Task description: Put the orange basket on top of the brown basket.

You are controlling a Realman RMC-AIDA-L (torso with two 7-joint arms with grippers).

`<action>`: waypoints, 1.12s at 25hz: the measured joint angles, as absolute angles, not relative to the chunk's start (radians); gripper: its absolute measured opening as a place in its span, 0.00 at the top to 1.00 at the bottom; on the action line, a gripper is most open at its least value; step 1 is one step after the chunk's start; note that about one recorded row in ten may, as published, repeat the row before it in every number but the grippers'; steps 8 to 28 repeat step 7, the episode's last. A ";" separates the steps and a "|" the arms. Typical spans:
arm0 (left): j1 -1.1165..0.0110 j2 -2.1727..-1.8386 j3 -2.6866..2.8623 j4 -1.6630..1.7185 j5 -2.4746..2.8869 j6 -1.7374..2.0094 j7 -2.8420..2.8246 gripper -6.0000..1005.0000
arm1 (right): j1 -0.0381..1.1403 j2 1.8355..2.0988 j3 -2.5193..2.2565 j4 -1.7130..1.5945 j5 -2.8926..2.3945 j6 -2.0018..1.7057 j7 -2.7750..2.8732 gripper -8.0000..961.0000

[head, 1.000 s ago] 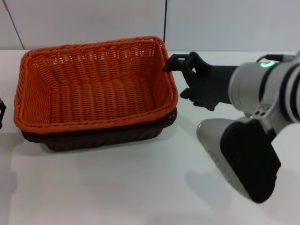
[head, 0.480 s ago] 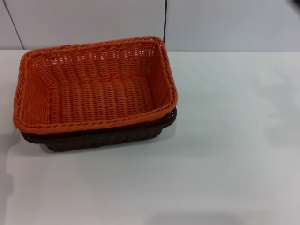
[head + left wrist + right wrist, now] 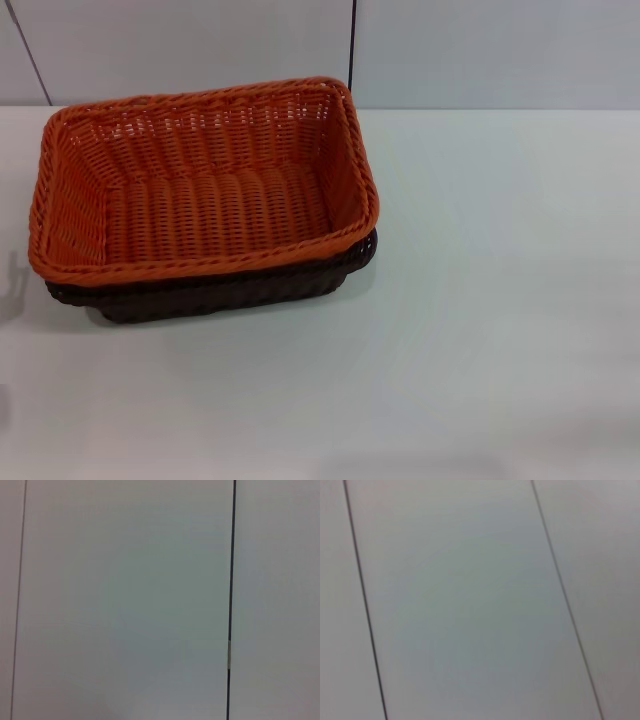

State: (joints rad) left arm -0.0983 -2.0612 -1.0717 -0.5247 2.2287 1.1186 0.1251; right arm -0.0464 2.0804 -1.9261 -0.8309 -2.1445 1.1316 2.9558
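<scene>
We are seeing the orange basket [image 3: 205, 185] nesting in the brown basket [image 3: 225, 290], centre-left; light, stiff wicker, best gripped at its rim. Neither gripper is showing.

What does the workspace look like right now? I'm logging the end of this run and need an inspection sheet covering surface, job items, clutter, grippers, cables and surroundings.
Surface: white table, flat and bare apart from the two baskets.
Job's things: rectangular bright orange woven basket sits nested on top of the rectangular very dark brown woven basket; only the brown one's rim and lower wall show beneath it. The orange basket is empty.
Clutter: nothing seen.
Grippers: neither gripper is in view in the head view; both wrist views show only pale panels.
Cables: nothing seen.
Surroundings: pale wall panels with a dark vertical seam behind the table.
</scene>
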 joint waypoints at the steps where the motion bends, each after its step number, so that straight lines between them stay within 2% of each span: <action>1: -0.097 -2.061 -1.072 -0.520 2.230 1.124 0.115 0.22 | -0.046 2.080 -1.926 -0.831 -2.145 1.132 2.956 0.29; 28: -0.095 -2.062 -1.072 -0.510 2.232 1.129 0.112 0.22 | -0.038 2.082 -1.972 -0.772 -2.134 1.208 2.951 0.29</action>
